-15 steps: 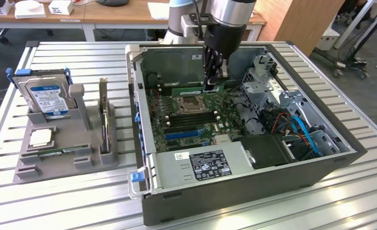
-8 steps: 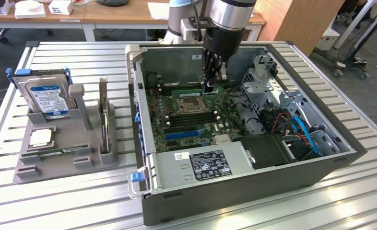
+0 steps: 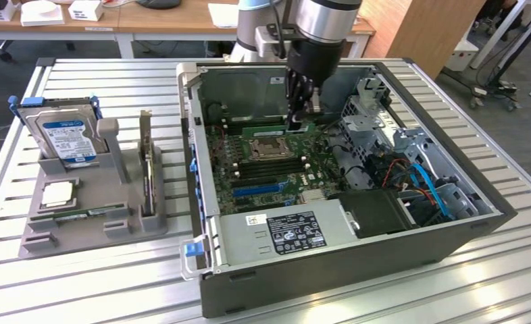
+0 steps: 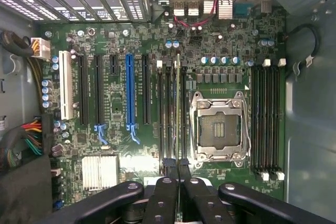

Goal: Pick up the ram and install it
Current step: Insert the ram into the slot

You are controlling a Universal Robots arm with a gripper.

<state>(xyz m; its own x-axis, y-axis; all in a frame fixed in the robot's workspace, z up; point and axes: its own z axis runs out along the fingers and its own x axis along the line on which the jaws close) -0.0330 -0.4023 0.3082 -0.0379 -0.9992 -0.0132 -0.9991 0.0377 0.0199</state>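
While jaws clamp the ram (image 4: 178, 108), it stands over memory slots (image 4: 161, 121)

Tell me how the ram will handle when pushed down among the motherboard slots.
The ram, gripped edge-on by the tool, looks thin: probably light and stiff lengthwise, but likely to tilt or flex sideways if pushed off-line. A bare circuit board, it is probably fragile under hard force.

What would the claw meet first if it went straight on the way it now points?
The claw, shut on the ram, points down at the motherboard. The ram's lower edge would likely meet the memory slots beside the CPU socket first; how much gap remains is unclear.
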